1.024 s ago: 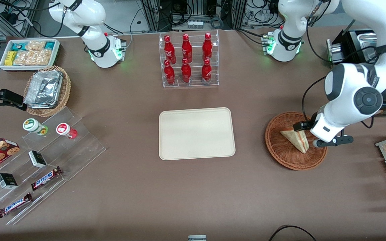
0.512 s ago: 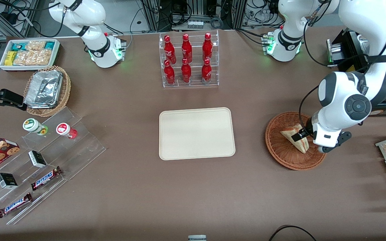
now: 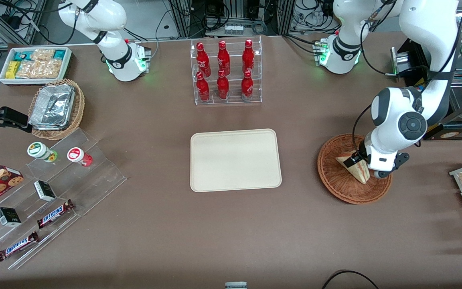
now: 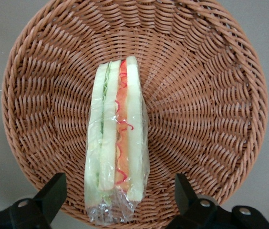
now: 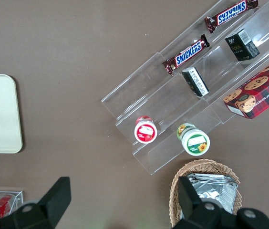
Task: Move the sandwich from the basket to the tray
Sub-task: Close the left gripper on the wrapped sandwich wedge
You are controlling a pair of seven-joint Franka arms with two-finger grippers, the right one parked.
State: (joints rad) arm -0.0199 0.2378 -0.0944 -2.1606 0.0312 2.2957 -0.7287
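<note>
One sandwich stands on edge in the basket, wrapped in clear film, and our gripper hangs directly over it with its fingers spread wide, one on each bread face and neither touching yet. The step in hand, as we judge it, is the descent and grasp. To do it well we should come straight down with the wedge centred between the fingers, so that neither pad knocks it over, then close gently across the bread faces rather than the filling edge; the bread looks soft and the film slippery, so we want a firm but not crushing squeeze. The tray lies well apart, toward the middle of the table.
</note>
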